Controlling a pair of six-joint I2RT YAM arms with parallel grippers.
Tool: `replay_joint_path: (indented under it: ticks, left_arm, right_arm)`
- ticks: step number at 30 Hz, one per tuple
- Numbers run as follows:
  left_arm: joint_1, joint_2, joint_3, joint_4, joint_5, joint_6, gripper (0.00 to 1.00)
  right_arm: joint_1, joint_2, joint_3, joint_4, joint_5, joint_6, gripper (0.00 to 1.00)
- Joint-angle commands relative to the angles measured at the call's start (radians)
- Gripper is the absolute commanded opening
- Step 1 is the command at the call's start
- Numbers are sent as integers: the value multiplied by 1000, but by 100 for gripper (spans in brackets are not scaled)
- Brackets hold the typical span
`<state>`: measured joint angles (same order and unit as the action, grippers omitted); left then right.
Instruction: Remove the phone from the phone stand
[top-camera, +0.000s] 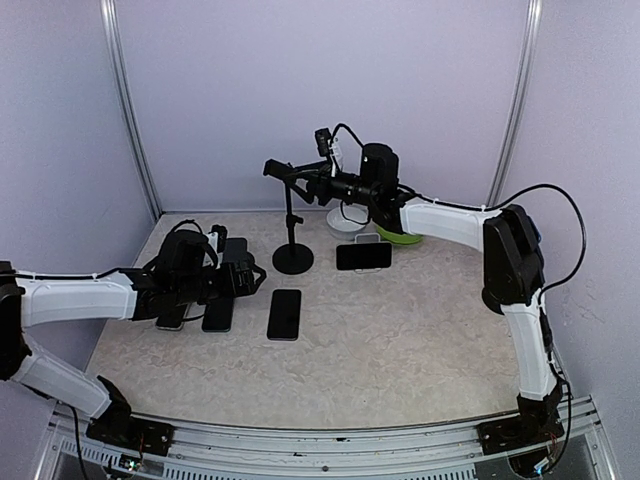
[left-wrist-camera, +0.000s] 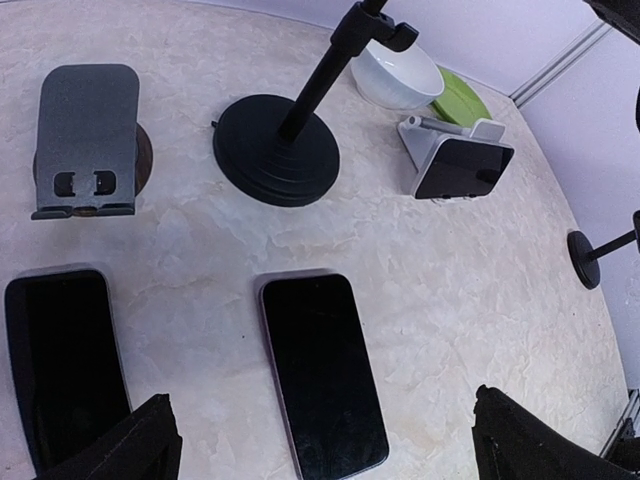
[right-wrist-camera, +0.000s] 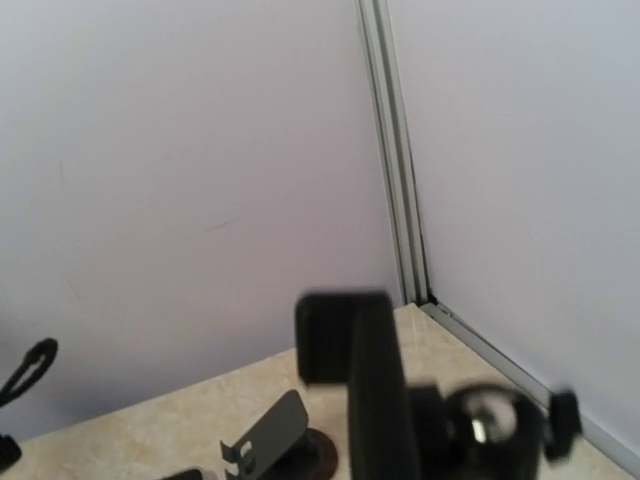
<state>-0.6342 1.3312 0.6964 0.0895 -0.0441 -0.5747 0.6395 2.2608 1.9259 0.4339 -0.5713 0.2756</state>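
Note:
A black phone rests sideways in a small white stand right of centre; it also shows in the left wrist view. My left gripper is open and empty, over a black phone's left side, well above the table on which that phone lies flat. My right gripper is raised at the top of a tall black pole stand and is partly open at its clamp head, which is blurred and holds no phone.
A second flat phone lies left of the first. An empty grey stand stands behind it. A white bowl and a green plate sit at the back. The pole stand's round base is mid-table.

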Motion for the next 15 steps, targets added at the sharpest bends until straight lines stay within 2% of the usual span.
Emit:
replay_joint_path:
  ticks: [1,6,9,15]
  left_arm:
    - [5,15,37,19,24,17,99]
    - [4,15,38,30,44,14,99]
    - [3,15,40,30,49,4,99]
    - [-6,14,43,41,48,-7,99]
  right_arm:
    - [-23,-66,-59,58,-31,8,66]
    - [-62,-158,-177,70,-59,-8,86]
    - [-111,-224,-274,77,-92,-7,88]
    - [-217,-262,-361,-53,-164,-52,86]
